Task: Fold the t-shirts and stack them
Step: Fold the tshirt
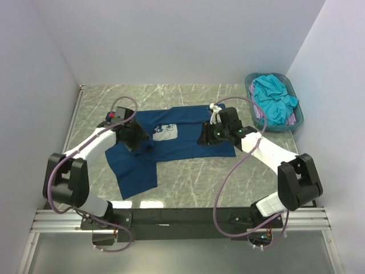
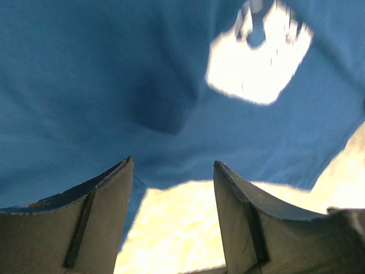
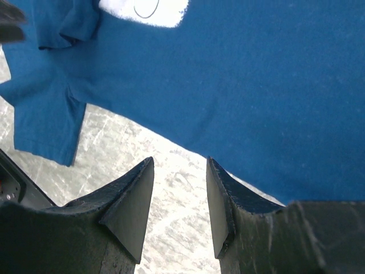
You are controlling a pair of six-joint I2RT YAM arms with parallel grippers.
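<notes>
Across the middle of the desk lay the navy t-shirt, spread mostly flat with its white chest print facing up. One flap of it hung out toward the near left, creased where it met the body. The left arm reached in over the shirt's left part and the right arm over its right edge. From above, their dark wrist housings covered the cloth beneath, so I could not tell whether either touched it.

The left wrist view showed the left jaws standing apart, with nothing between the fingers. Pale desk surface showed in the gap, and the shirt's edge ran just past the tips. That picture was soft and the print was blown out to a white patch, its design unreadable. A darker fold sat in the cloth near the middle.

The right wrist view showed the right jaws also parted and holding nothing. Marbled desk lay between the fingers, and the shirt's edge crossed just beyond them. The print was cut off by the top of the frame, and a sleeve lay to the left.

At the far right corner stood a teal basket holding the turquoise t-shirt, bunched up. Only slivers of the lilac t-shirt showed under it. Purple cables looped along both arms.
</notes>
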